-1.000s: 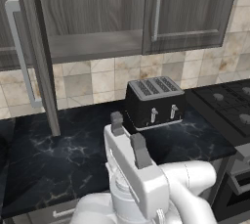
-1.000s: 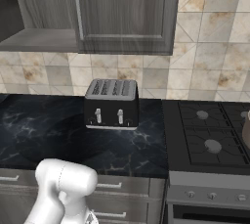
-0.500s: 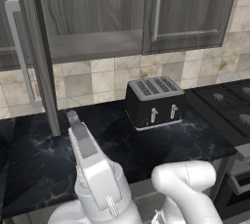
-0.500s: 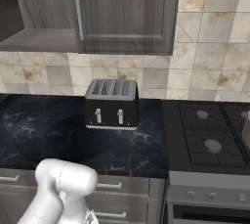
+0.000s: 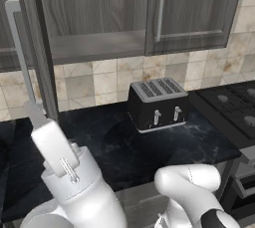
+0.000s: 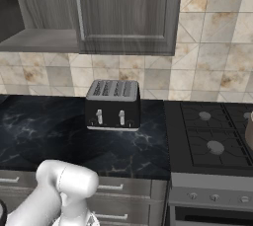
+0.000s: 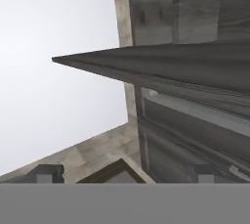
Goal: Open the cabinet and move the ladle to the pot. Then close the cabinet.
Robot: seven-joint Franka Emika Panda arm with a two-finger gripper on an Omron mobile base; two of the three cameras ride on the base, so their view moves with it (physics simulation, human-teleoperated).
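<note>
The cabinet (image 5: pixel 99 13) hangs above the counter with its left door (image 5: pixel 42 62) swung out and its right door (image 6: pixel 123 13) shut. Its pale shelf (image 5: pixel 94 48) looks bare from here; the ladle is out of view. My gripper (image 5: pixel 36 113) points up and left, just beside the open door's lower edge. In the hand view my gripper (image 7: pixel 127 174) is open with nothing between its two fingertips (image 7: pixel 46 173), and the door's dark edge (image 7: pixel 161 61) crosses close ahead. A tan sliver of the pot (image 6: pixel 249 132) shows on the stove at the far right edge.
A black toaster (image 5: pixel 157 103) stands on the dark marble counter (image 5: pixel 114 147) against the tiled wall. The stove (image 6: pixel 212 136) lies to its right. Drawer fronts (image 6: pixel 123 188) run below the counter edge. The open door's long bar handle (image 5: pixel 19 53) juts out on the left.
The arm has swung left across the counter, carrying the hand from in front of the toaster to the open left door. The jaws stayed open. Nothing else moved.
</note>
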